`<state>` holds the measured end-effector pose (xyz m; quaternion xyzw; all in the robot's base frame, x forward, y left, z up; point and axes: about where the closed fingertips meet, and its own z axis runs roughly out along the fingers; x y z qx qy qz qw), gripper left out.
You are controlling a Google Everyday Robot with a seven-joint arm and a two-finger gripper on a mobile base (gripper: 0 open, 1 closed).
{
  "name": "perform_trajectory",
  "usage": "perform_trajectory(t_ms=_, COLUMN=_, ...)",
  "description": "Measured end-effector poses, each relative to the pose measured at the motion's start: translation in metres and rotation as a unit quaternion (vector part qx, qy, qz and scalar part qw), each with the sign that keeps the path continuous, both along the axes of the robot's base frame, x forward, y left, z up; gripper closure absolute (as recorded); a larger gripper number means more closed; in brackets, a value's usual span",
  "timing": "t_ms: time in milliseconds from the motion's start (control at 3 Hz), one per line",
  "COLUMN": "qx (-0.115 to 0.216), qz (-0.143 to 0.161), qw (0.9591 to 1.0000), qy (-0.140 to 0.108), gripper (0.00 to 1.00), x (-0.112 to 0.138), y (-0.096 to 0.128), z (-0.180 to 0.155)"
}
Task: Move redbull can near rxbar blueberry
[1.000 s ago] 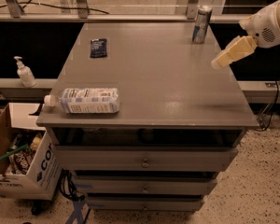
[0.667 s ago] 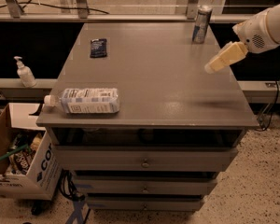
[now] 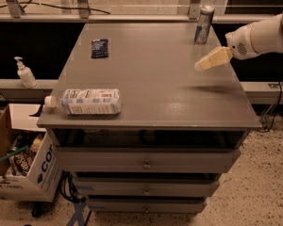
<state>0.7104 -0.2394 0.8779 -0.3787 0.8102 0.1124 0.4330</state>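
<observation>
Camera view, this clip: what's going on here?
A one-armed robot is at a grey drawer cabinet. Its hand hovers over the right side of the top, just in front of the redbull can, which stands upright at the far right, untouched. The rxbar blueberry lies flat at the far left, well apart from the can. A clear plastic bottle lies on its side, near left.

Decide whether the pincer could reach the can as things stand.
Probably yes. The pincer hangs above the table's right side, just in front of the can, with nothing between them; the bottle and snack bar lie well to the left.
</observation>
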Motion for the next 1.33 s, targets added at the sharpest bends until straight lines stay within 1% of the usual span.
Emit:
perform_trajectory(t_ms=333, qx=0.051, qz=-0.032, qw=0.9979, qy=-0.025, gripper=0.00, x=0.036, y=-0.008, z=-0.007)
perform_trajectory(t_ms=667, qx=0.106, qz=-0.057, qw=0.9910, qy=-0.057, gripper=0.00, x=0.071, y=-0.015, z=-0.015)
perform_trajectory(t_ms=1000, qx=0.160, qz=-0.074, qw=0.9805, qy=-0.087, gripper=0.00, x=0.104, y=-0.020, z=-0.014)
perform_trajectory(t_ms=1333, qx=0.206, qz=-0.094, qw=0.9667, qy=-0.119, gripper=0.00, x=0.137, y=-0.023, z=-0.007)
